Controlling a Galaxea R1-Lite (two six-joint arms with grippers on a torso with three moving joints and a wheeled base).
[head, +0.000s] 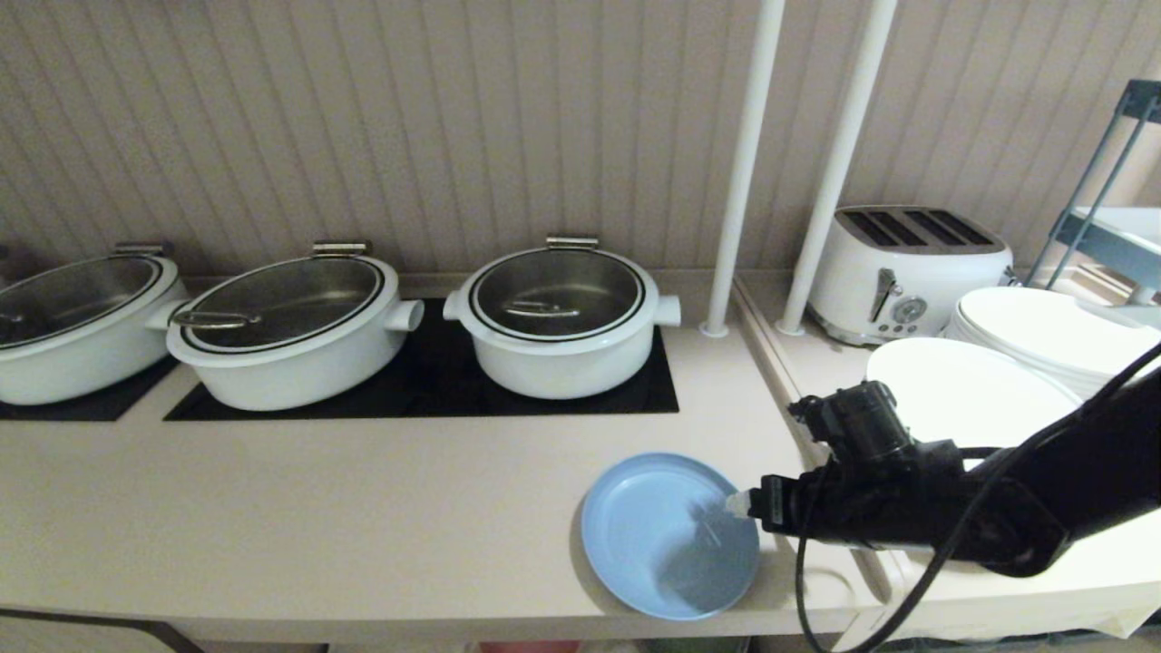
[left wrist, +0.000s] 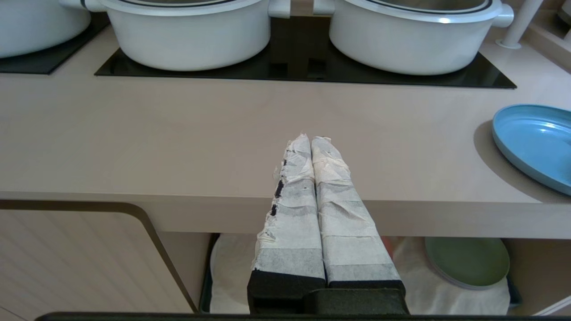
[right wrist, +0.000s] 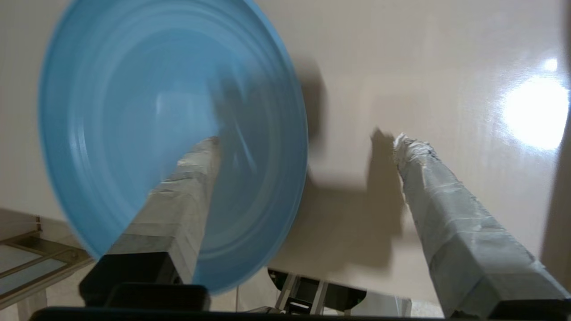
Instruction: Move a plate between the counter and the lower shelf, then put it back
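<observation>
- Head view shows the counter (head: 363, 508), a long beige worktop with black hob panels (head: 435, 376) set into it, running along a ribbed wall.
- Three white pots (head: 560, 319) with glass lids stand on the hob panels, side by side.
- On the slightly lower side top (head: 1070, 580) to the right sit stacks of white plates (head: 1043, 340) and, behind them, a white toaster (head: 907, 272).
- The plate (head: 667, 535), light blue and round, is on the counter near its front edge, right of the pots and well apart from them; in the right wrist view it is blurred.
- The right gripper (right wrist: 308, 151) reaches in from the right, level with the plate's right rim; its jaws stand wide apart, one taped finger (right wrist: 178, 209) over the plate's inside, the other finger (right wrist: 446, 214) outside the rim above bare counter.
- The left gripper (left wrist: 311, 139) hangs in front of the counter's edge, left of the plate, its taped jaws pressed together on nothing.
- Below it, the lower shelf (left wrist: 446, 294), draped with white cloth, holds a green plate (left wrist: 466, 261).
</observation>
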